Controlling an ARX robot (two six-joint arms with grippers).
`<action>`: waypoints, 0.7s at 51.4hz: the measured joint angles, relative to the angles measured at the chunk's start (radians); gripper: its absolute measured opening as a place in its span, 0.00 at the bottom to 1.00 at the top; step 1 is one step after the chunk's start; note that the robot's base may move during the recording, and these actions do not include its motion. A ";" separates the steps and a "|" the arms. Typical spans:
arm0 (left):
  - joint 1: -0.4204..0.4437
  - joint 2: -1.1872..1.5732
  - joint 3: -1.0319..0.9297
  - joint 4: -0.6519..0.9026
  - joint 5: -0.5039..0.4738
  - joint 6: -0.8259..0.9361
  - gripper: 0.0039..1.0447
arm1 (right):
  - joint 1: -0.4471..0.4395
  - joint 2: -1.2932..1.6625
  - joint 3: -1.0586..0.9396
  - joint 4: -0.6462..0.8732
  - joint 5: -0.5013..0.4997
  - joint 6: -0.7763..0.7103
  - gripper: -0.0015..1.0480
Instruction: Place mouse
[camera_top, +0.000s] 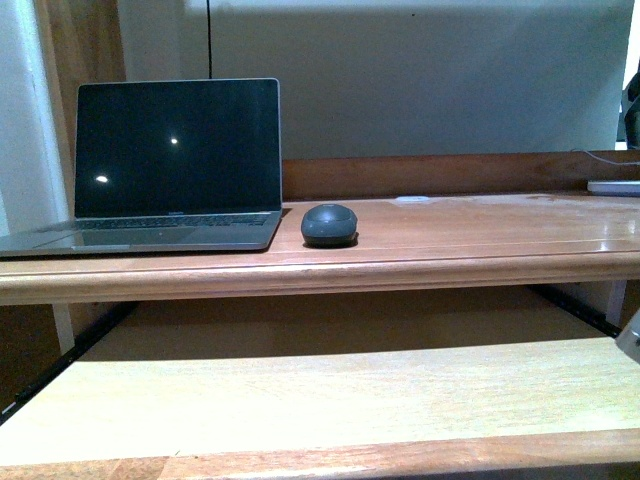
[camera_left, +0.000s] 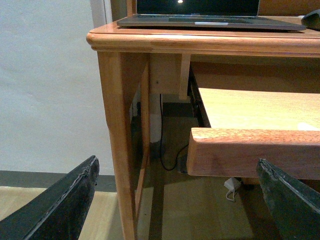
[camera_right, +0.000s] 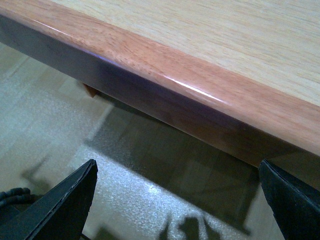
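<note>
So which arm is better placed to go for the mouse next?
Probably the right. The mouse sits just right of the laptop, and only the right arm edges into the front view. Both grippers hang open and empty below the desk.

Both tools (camera_left: 177, 200) (camera_right: 177, 202) wide apart, empty.

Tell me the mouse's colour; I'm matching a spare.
Dark grey, matte; the mouse shows best in the front view, beside the laptop.
</note>
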 joint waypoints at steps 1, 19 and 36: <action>0.000 0.000 0.000 0.000 0.000 0.000 0.93 | 0.005 0.009 0.000 0.012 0.002 0.004 0.93; 0.000 0.000 0.000 0.000 0.000 0.000 0.93 | 0.071 0.188 0.064 0.211 0.051 0.071 0.93; 0.000 0.000 0.000 0.000 0.000 0.000 0.93 | 0.116 0.339 0.175 0.298 0.099 0.115 0.93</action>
